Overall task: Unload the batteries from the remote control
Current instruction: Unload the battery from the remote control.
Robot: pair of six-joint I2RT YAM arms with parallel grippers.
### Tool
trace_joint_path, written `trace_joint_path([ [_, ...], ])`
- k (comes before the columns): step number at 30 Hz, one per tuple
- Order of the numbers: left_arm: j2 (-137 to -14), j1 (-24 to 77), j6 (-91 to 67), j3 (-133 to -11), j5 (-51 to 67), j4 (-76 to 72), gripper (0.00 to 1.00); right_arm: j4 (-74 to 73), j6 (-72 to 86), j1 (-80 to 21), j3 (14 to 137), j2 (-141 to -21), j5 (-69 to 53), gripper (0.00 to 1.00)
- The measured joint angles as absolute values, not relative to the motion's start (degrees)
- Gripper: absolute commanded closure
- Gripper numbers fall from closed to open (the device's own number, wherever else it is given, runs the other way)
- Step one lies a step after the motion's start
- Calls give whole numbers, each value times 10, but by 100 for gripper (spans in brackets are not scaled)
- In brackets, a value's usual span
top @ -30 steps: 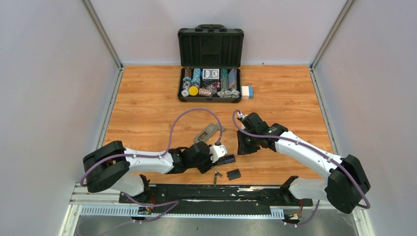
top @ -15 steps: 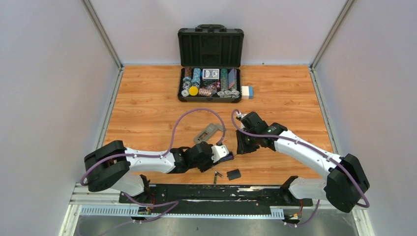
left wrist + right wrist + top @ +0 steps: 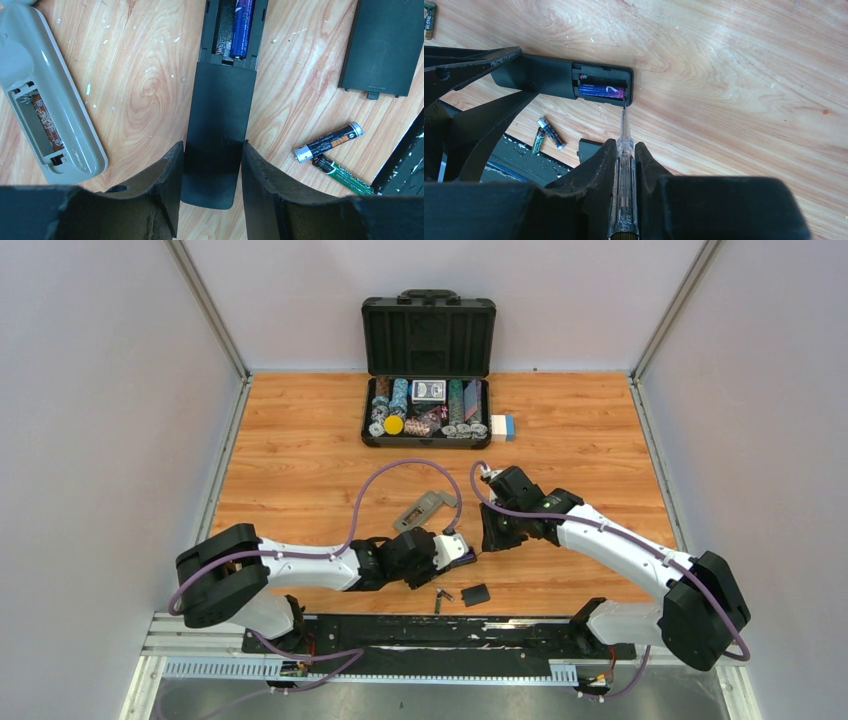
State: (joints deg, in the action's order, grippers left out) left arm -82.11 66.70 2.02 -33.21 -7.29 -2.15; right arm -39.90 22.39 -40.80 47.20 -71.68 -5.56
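Note:
My left gripper (image 3: 212, 145) is shut on the near end of a black remote (image 3: 220, 100) that lies back up on the wood. Its open compartment holds one purple battery (image 3: 242, 27). My right gripper (image 3: 625, 145) is shut on a clear-handled screwdriver (image 3: 624, 125); the tip touches the compartment's end beside that battery (image 3: 601, 91). Two loose batteries (image 3: 327, 142) lie to the right of the remote, and the flat black cover (image 3: 382, 47) lies beyond them. In the top view both grippers, left (image 3: 455, 552) and right (image 3: 492, 535), meet near the table's front.
A grey remote (image 3: 45, 95) with an open, empty compartment lies left of the black one. An open black case of poker chips (image 3: 427, 410) and a small white-and-blue box (image 3: 502, 427) stand at the back. A black rail (image 3: 400, 630) runs along the near edge.
My left gripper has shifted the black remote slightly away from the near edge, toward the right gripper. The right arm has barely moved.

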Motion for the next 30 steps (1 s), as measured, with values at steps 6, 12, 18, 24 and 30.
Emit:
trace_joint_path([
  [6, -822, 667, 20, -333, -67, -20, 61, -394, 221, -407, 471, -717, -62, 100],
  [12, -823, 666, 20, -334, -65, -20, 62, -383, 217, -403, 459, -705, -72, 100],
  [18, -828, 666, 19, -342, -64, -10, 62, -359, 216, -390, 434, -682, -87, 100],
  [24, -834, 666, 18, -348, -62, -8, 63, -349, 218, -378, 419, -663, -96, 100],
  [30, -836, 666, 17, -350, -61, -6, 63, -348, 218, -370, 419, -649, -101, 100],
])
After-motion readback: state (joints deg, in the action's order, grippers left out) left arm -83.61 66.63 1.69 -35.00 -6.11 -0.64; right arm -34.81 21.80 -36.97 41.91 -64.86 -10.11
